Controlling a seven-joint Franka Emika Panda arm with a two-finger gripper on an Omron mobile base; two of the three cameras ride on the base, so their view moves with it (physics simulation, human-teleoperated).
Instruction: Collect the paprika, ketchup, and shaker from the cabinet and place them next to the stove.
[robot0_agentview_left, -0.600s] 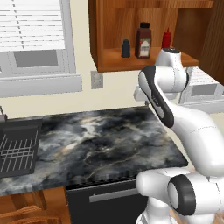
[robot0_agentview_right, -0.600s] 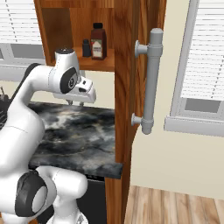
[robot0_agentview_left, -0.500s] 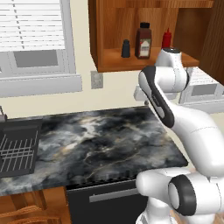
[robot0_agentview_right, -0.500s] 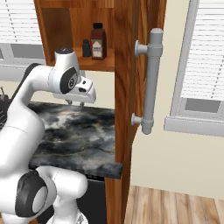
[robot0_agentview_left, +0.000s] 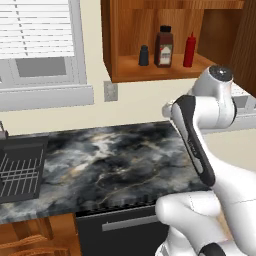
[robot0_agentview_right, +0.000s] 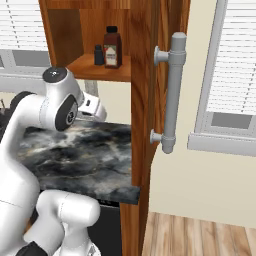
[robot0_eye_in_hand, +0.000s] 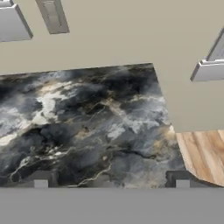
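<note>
While the arm is raised in front of the cabinet (robot0_agentview_left: 150, 40), the gripper (robot0_eye_in_hand: 111, 183) is seen in the hand view with its two dark fingertips (robot0_eye_in_hand: 40, 180) set wide apart and nothing held between them. Below the fingertips the dark marbled counter (robot0_eye_in_hand: 87, 122) is shown, with the beige wall and an outlet plate (robot0_eye_in_hand: 53, 15) at the top of that view and a strip of wooden floor (robot0_eye_in_hand: 203, 153) at the right.

On the cabinet shelf three items are lined up, as seen in the left base view. The shaker (robot0_agentview_left: 143, 55) is placed at the left, the paprika (robot0_agentview_left: 164, 47) in the middle, and the ketchup (robot0_agentview_left: 189, 50) at the right. All three are standing upright and near one another; whether they touch cannot be told. In the right base view the shaker (robot0_agentview_right: 99, 55) and the paprika (robot0_agentview_right: 112, 47) are seen just beside each other on the shelf, partly framed by the open cabinet door (robot0_agentview_right: 150, 100), on which a grey bar handle (robot0_agentview_right: 170, 92) is mounted.

The white arm (robot0_agentview_left: 200, 130) is bent above the right end of the counter (robot0_agentview_left: 110, 160), below the shelf level and apart from all three items. A dark dish rack (robot0_agentview_left: 20, 167) is located at the left end of the counter, beneath a window with blinds (robot0_agentview_left: 37, 30). A wall outlet (robot0_agentview_left: 110, 91) is fixed under the cabinet's left corner.
</note>
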